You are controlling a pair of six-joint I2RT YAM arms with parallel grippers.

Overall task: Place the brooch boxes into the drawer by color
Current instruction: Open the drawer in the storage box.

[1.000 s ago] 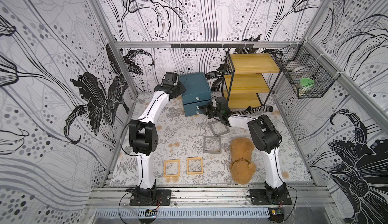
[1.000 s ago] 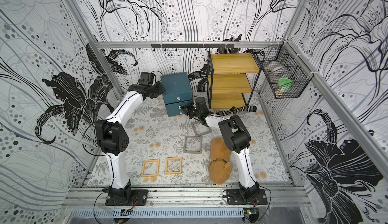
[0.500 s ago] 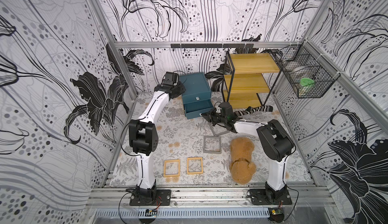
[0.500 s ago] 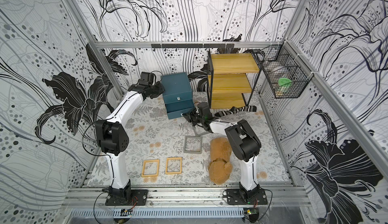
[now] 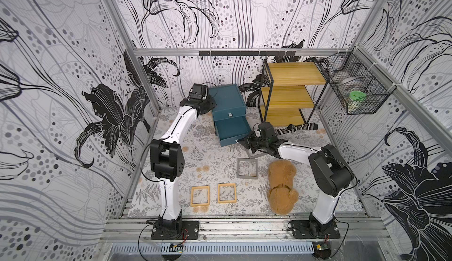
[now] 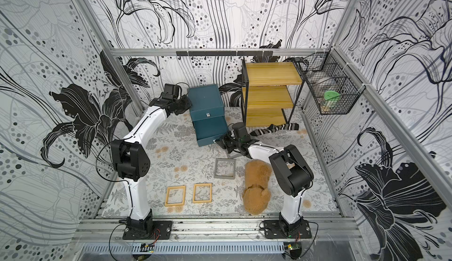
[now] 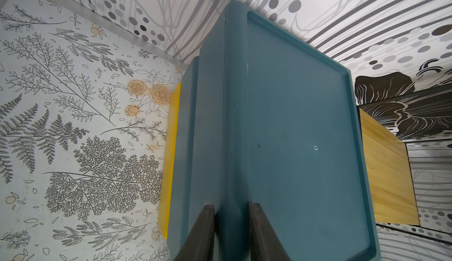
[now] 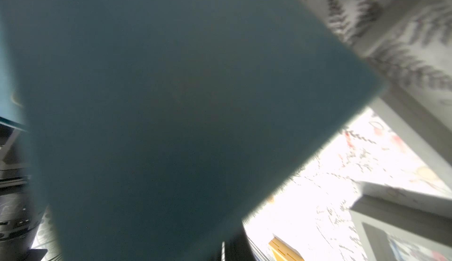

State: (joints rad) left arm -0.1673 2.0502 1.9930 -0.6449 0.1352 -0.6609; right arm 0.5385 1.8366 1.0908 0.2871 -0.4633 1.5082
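Left gripper: my jaws clamped on top edge of teal chest. Right gripper: my jaws were together at silver pull of pulled-out drawer below chest's top one; could not tell whether they gripped it. Grey brooch boxes and yellow-tan brooch boxes lay on mat in front of chest, outside drawer.

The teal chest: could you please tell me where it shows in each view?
Top view: teal chest at back centre, beside the yellow rack.
Top view: same spot, rack alongside.
Left wrist: fills the centre; rack behind.
Right wrist: blurred teal surface, likely its drawer, covering most of the picture.
Shared landmark: the yellow rack, in three views.
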